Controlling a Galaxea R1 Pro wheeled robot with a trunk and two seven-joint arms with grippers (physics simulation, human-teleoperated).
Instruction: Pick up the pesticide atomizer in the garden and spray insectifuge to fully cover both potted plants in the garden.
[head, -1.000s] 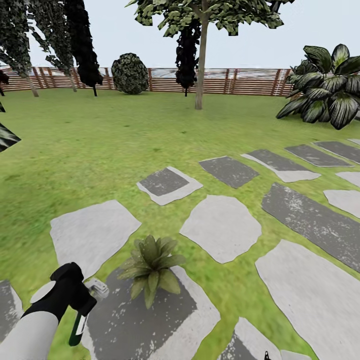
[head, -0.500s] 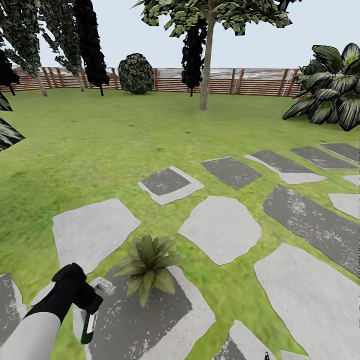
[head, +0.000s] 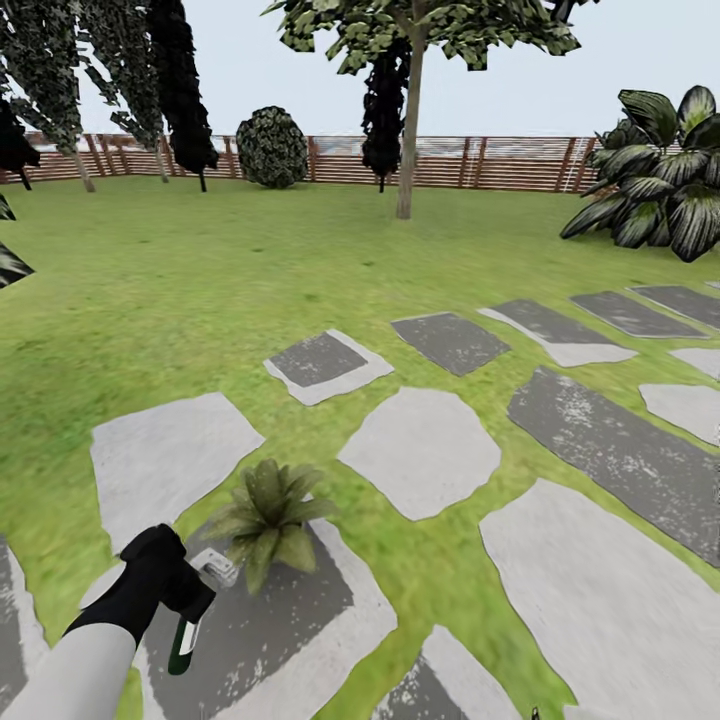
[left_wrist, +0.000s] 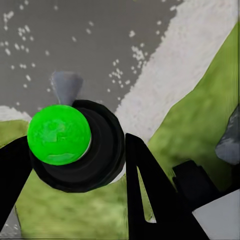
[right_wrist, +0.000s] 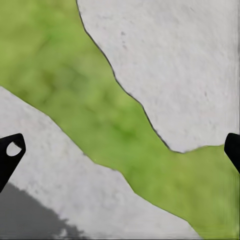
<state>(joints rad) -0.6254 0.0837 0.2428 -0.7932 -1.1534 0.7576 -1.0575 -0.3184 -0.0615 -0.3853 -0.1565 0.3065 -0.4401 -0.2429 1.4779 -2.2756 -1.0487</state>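
- The left hand (head: 178, 590) is closed around the pesticide atomizer (head: 188, 632), gripping just below the whitish trigger head (head: 215, 568); the dark bottle body hangs beneath the fingers.
- In the left wrist view the black fingers (left_wrist: 150, 195) flank the bottle's round dark body (left_wrist: 95, 150), whose green end (left_wrist: 59, 134) faces the camera.
- Handling judgement: the bottle looks small, rigid and light; its smooth round body may twist or slip, so the neck below the head is the sound hold.
- The atomizer hangs over a dark stepping stone (head: 270, 620), nozzle toward the potted plant (head: 268, 518) just beside it.
- The plant's leaves look soft; contact with them should be avoided.
- The right hand (right_wrist: 120, 150) is spread wide and holds nothing, above grass (right_wrist: 75, 90) and pale stone (right_wrist: 175, 65).
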